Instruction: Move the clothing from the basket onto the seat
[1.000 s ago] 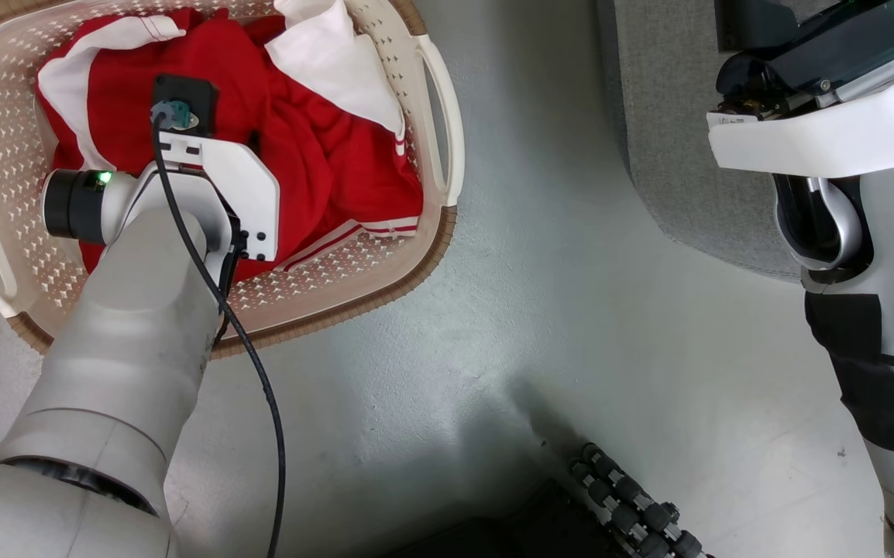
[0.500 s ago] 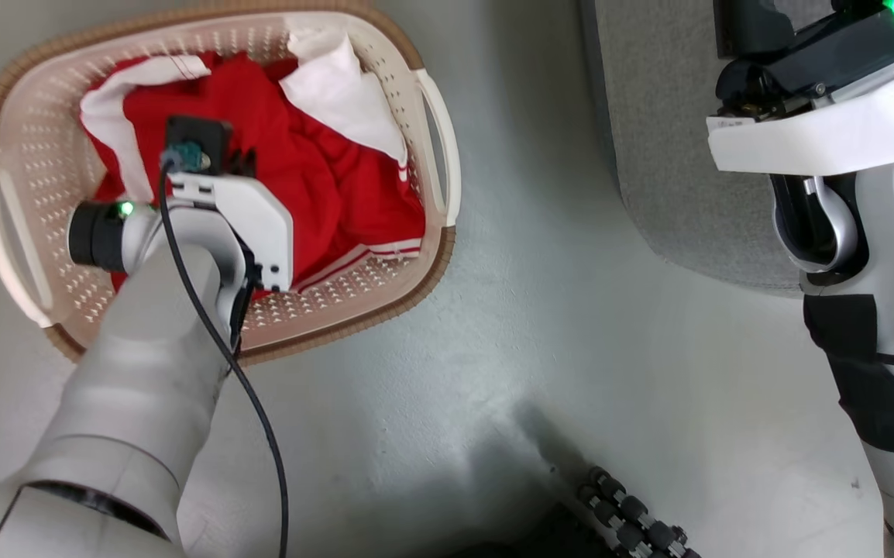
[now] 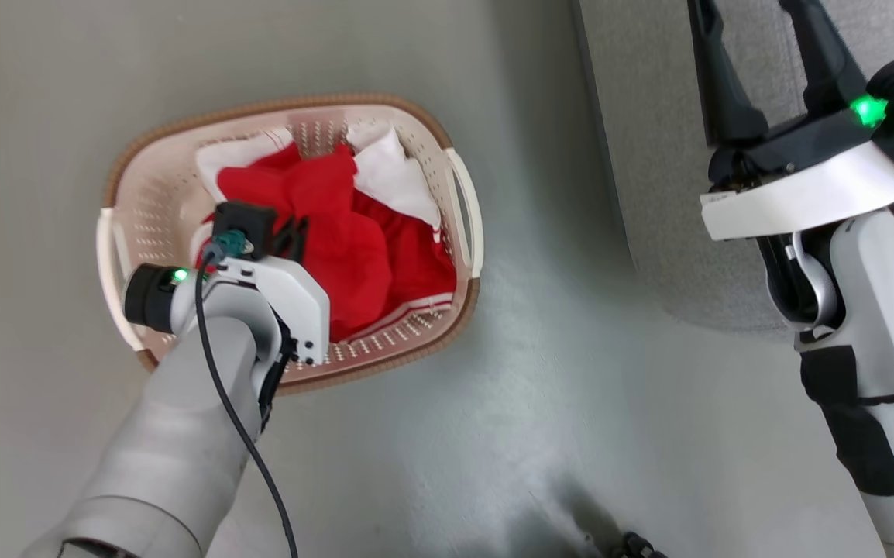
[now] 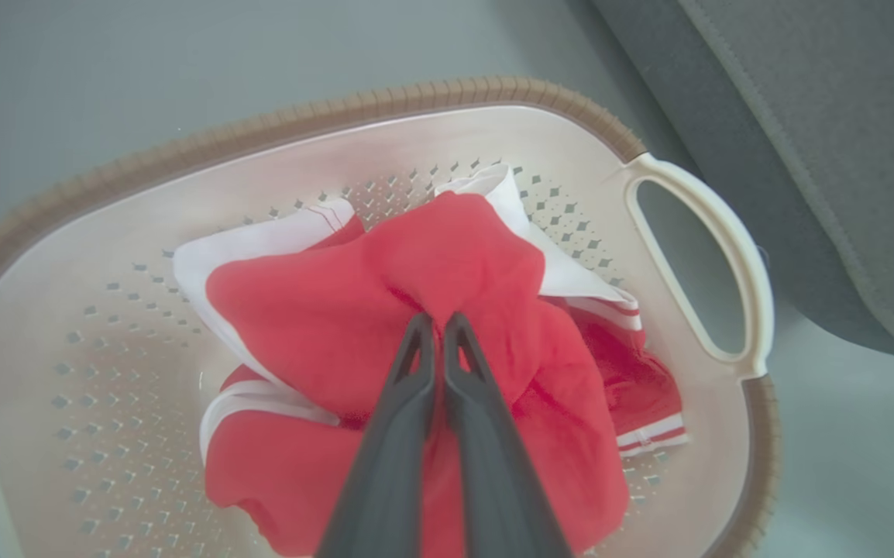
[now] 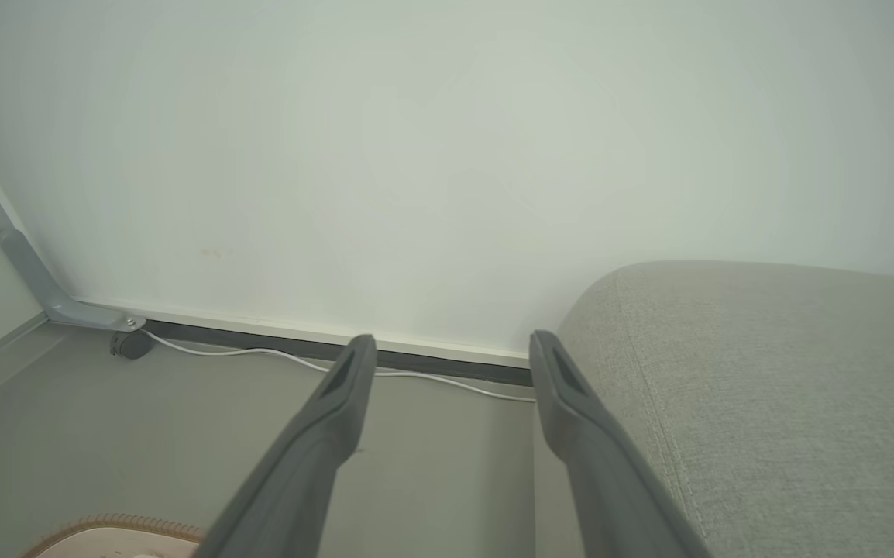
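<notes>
Grips a peak of the clothing (image 4: 455, 263) with the left end effector (image 4: 438, 319), closed tight on the red fabric with almost no gap at the tips. Holds that fold up as a small tent above the rest of the pile, white panels and striped hems draping down around it inside the basket (image 4: 106, 232). Finds most of the clothing low in the basket and none of it on the seat (image 3: 648, 170). Reads as the pick-up step: grasp made, hoist hardly under way, carry not yet started. Shows the basket on the floor (image 3: 524, 387), with the rounded grey edge of the seat near it on the robot's right. Holds the right end effector (image 5: 453, 350) spread wide and empty, aimed past the seat's corner toward the wall (image 5: 447, 155), well apart from the basket. Calls next for a straight rise, high enough to drag the trailing hems over the brown rim (image 4: 493, 89) without snagging a handle (image 4: 718, 232) or tipping the basket. Calls then for a swing to the right over the cushion before letting go. Cannot tell whether one garment or several hang from the pinch; worth watching for a second piece dropping onto the floor midway.
</notes>
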